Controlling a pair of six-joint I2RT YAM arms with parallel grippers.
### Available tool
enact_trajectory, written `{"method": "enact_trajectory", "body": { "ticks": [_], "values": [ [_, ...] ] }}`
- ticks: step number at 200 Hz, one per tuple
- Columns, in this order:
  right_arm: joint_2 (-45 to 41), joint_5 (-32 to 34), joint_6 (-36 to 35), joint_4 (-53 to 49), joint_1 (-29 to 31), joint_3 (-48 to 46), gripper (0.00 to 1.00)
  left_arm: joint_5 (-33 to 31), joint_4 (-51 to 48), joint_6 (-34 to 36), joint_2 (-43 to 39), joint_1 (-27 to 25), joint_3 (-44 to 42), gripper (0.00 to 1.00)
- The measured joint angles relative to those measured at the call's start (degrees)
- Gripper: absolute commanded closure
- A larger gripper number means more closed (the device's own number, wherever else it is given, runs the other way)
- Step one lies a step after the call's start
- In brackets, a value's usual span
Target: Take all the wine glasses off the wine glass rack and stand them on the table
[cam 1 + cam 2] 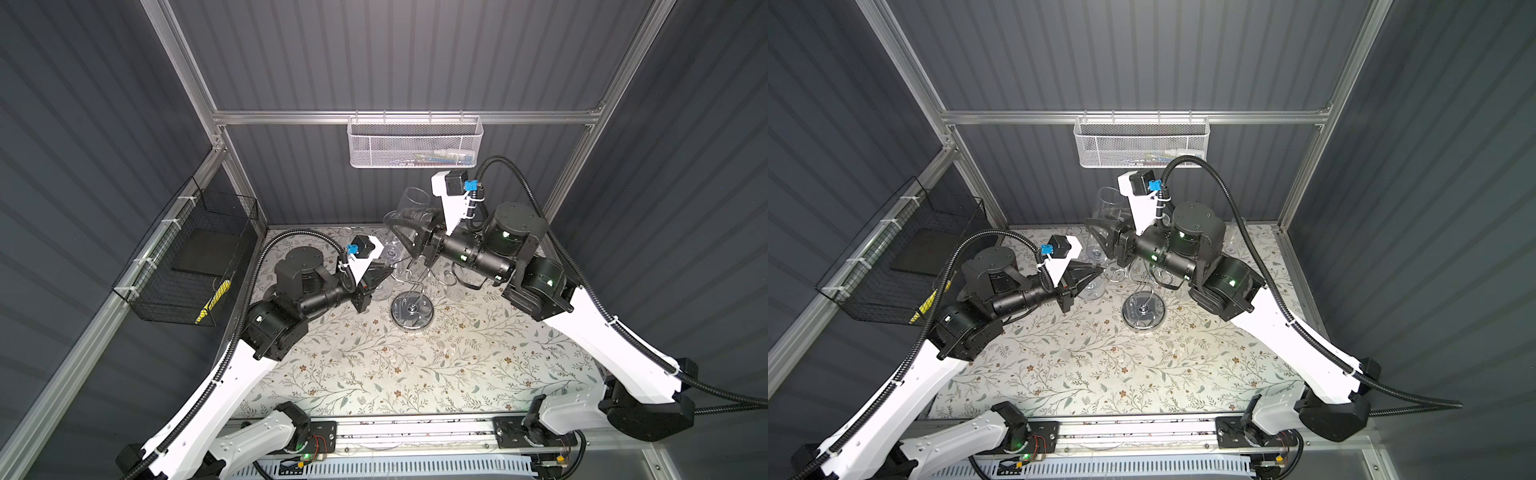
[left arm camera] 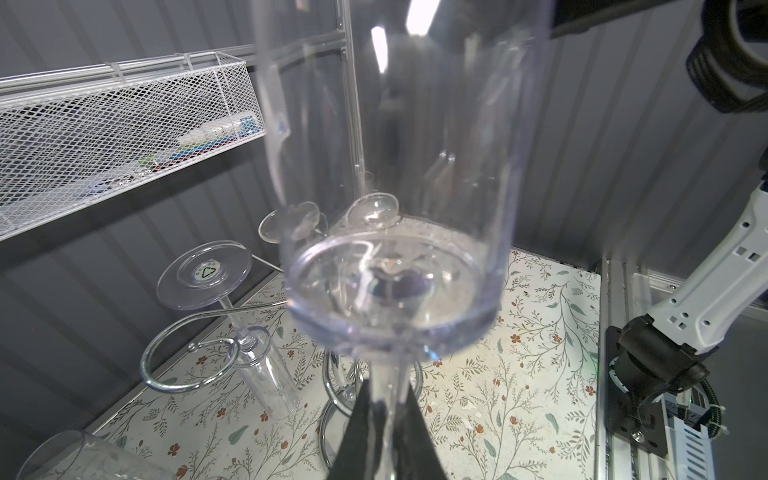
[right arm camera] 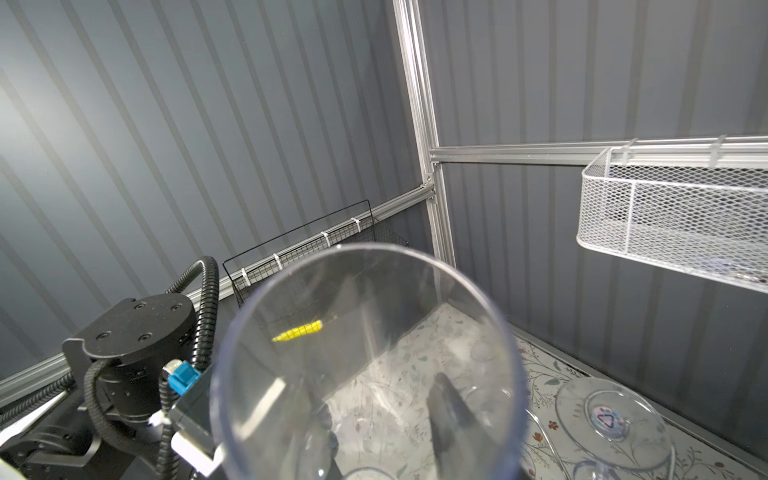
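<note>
Wine glass [image 1: 411, 205] is being held up off the table, above & behind wine glass rack [image 1: 401, 316], seemingly clear of its scroll arms. Stem is being pinched by L gripper [image 2: 384, 432], jaws closed tight on it. Bowl is being straddled by R gripper [image 1: 406, 239]; contact w/ bowl can't be told. Long axis is running stem-low to rim-high, from L up toward R; R is nearer the bowl.

Robotics lab test cell: aluminium framing [image 1: 374, 117], grey corrugated walls [image 1: 374, 54], mesh basket [image 1: 413, 143].
</note>
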Motion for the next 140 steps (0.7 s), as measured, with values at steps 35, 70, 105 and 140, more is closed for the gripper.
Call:
{"method": "enact_trajectory", "body": {
  "ticks": [35, 70, 105, 140],
  "values": [
    [-0.66, -0.22, 0.17, 2.80, -0.24, -2.43, 0.60, -0.24, -0.59, 0.00, 0.11, 0.00, 0.00, 1.00],
    [-0.90, -0.55, 0.15, 3.91, -0.42, -3.23, 0.61, -0.46, -0.66, 0.00, 0.11, 0.00, 0.00, 0.91],
    [-1.22, -0.83, -0.20, 4.92, -0.57, -4.63, 0.61, -0.31, 1.27, -1.16, -0.04, 0.00, -0.04, 0.63],
    [-1.29, -0.76, -1.09, 5.03, -0.61, -5.68, 0.61, -0.02, 2.71, -2.49, -0.87, 0.00, -0.07, 0.46]
  ]
}}
